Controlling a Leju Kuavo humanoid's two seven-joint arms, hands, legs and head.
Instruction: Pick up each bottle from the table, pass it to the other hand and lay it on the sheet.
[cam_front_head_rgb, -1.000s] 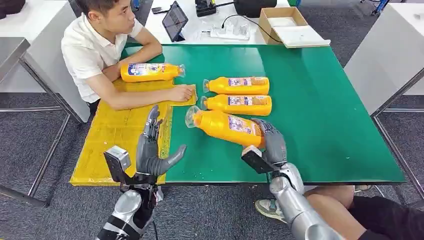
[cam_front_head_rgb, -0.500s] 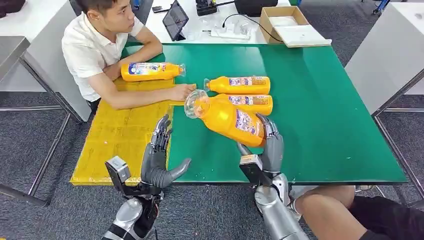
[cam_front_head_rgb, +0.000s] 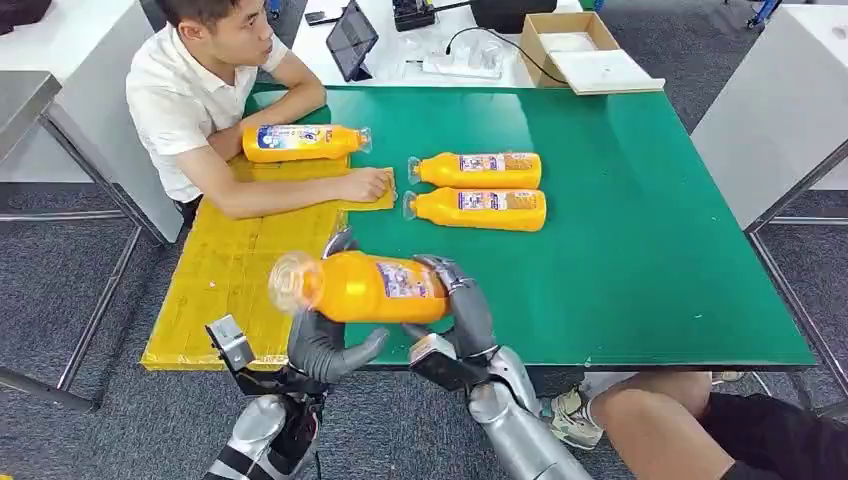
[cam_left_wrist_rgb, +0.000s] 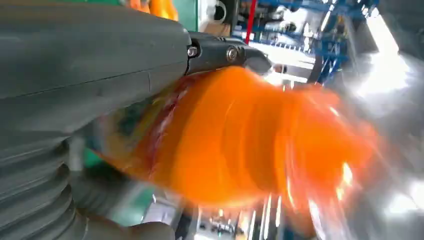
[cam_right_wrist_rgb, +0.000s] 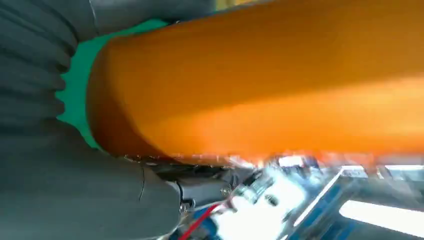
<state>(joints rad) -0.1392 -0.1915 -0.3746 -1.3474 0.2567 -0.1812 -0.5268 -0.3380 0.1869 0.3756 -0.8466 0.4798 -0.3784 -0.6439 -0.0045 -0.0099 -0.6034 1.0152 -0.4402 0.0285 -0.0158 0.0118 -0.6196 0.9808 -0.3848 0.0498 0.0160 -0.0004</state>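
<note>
Head view: my right hand (cam_front_head_rgb: 462, 312) is grasping the bottle (cam_front_head_rgb: 365, 287) by its base end, w/ fingers wrapping over the top. Bottle is lying level in the air, neck pointing away from that hand toward my left side. My left hand (cam_front_head_rgb: 322, 335) is sitting right under the bottle's mid/neck part, palm up, fingers spread, thumb sticking out toward the right hand. Not clenching anything; can't tell if it's touching the bottle yet. The sheet (cam_front_head_rgb: 225, 275) is lying just beyond the left hand, on its outer side. Two more bottles (cam_front_head_rgb: 478, 190) are waiting on the table (cam_front_head_rgb: 640, 220), well ahead of the right hand. One bottle (cam_front_head_rgb: 303, 142) is lying at the sheet's far end, near a person (cam_front_head_rgb: 200, 100) who is resting a hand on the sheet.

Left wrist view: bottle is showing as an orange blur just in front of my thumb (cam_left_wrist_rgb: 90, 55); fingers aren't closing round it as far as I can see.

Right wrist view: bottle's base end (cam_right_wrist_rgb: 260, 95) is sitting just off my palm, thumb (cam_right_wrist_rgb: 75, 195) curling under it. Firm hold, I'd say.

Step in hand, imo: the hand-over, right to left. Next I'm needing the left fingers to close round the body before the right lets go, then lay it on the sheet.
</note>
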